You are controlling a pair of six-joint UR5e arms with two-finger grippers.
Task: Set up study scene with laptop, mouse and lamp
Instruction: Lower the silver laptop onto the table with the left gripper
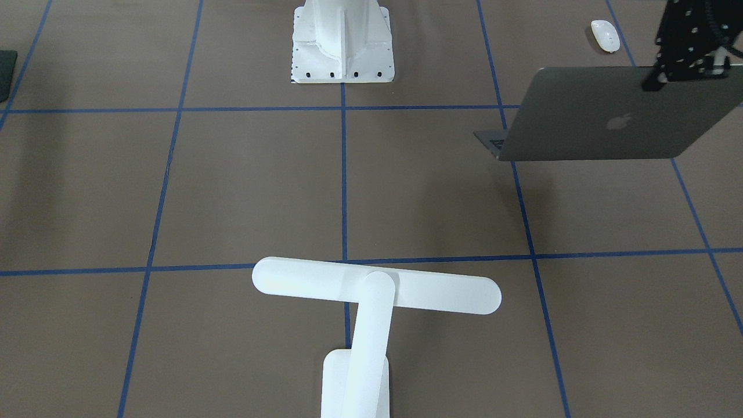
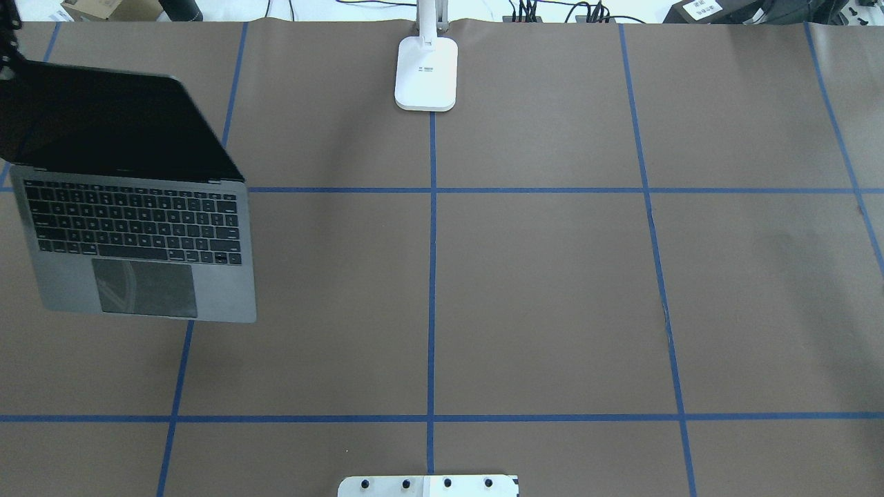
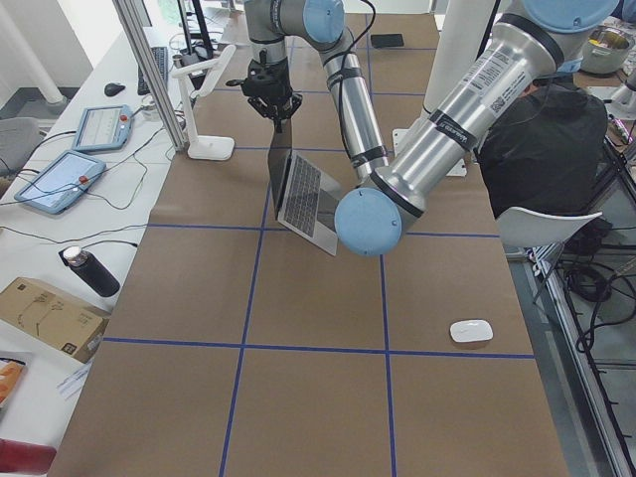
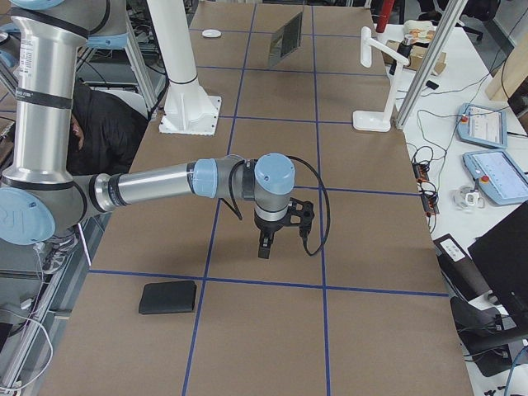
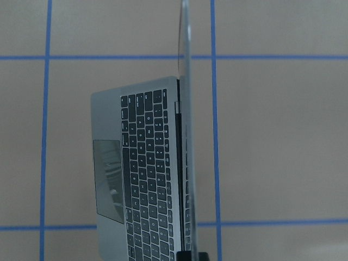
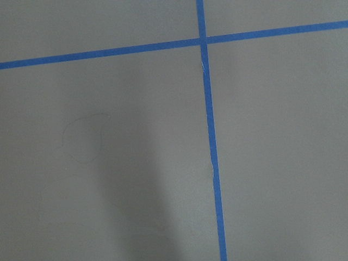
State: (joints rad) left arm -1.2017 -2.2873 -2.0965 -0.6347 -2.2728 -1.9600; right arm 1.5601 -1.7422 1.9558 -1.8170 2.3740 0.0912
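Grip: our left gripper point(image 1: 656, 76) pinches the top edge of the laptop point(image 1: 603, 116) lid | laptop hangs open directly beneath those jaws, lid's long edge running through their gap | right gripper point(image 4: 264, 247) well apart; its jaws are open

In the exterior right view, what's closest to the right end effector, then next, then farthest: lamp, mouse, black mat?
1. black mat, near end, toward the robot's side
2. lamp, halfway along, at the operators' edge
3. mouse, far end, robot's side
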